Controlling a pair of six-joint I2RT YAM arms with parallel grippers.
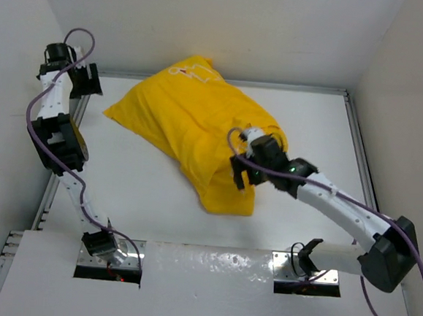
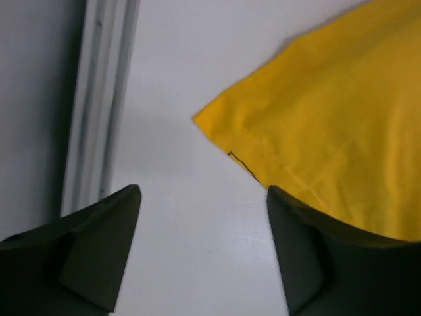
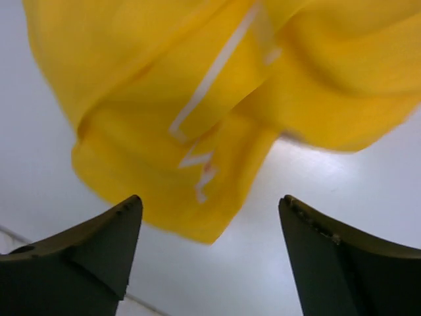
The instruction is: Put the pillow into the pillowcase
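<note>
Bulging bright yellow fabric pillowcase on white worktop. Both gape empty: left tool near its corner, right tool over its rumpled end.

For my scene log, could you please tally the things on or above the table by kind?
Yellow pillowcase: 1
Black grippers: 2, the left gripper and the right gripper, both open
Total: 3

Yellow pillowcase beyond spread end effector
</note>
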